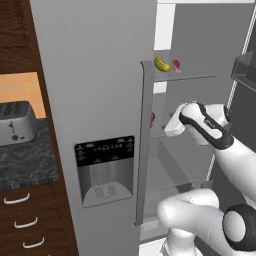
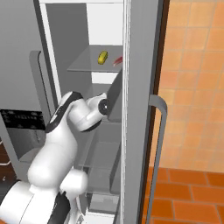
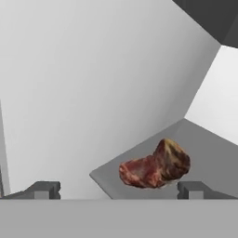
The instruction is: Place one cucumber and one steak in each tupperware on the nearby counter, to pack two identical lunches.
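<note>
So the arm [image 1: 210, 131] is reaching into the open fridge [image 1: 190, 100], hand in at the middle shelf [image 3: 195, 153]. In the hand view the gripper [image 3: 118, 189] has its two dark fingertips [image 3: 44, 189] spread wide apart with nothing between them, so it's open and empty.

Right ahead of the gripper, just past the tips and a bit toward the right-hand one, sits the lumpy dark brown-red steak [image 3: 155, 165] on the grey shelf. It's close but not touching either finger. From the left base view you can just catch a sliver of that same steak [image 1: 152, 119] peeking out behind the door edge, beside the hand.

One shelf up from the gripper there's the yellow-green cucumber [image 1: 161, 64], with the flatter red-pink steak [image 1: 176, 65] just beside it. Same pair shows in the right base view, cucumber [image 2: 102, 57] and steak [image 2: 118, 61] near each other on the upper shelf [image 2: 87, 65], well above the hand.

Way off to the gripper's left, past the closed fridge door with the dispenser panel [image 1: 104, 170], is the marbled counter [image 1: 25, 160] with a silver toaster [image 1: 16, 122] on it, over the dark wood drawers [image 1: 22, 220].
</note>
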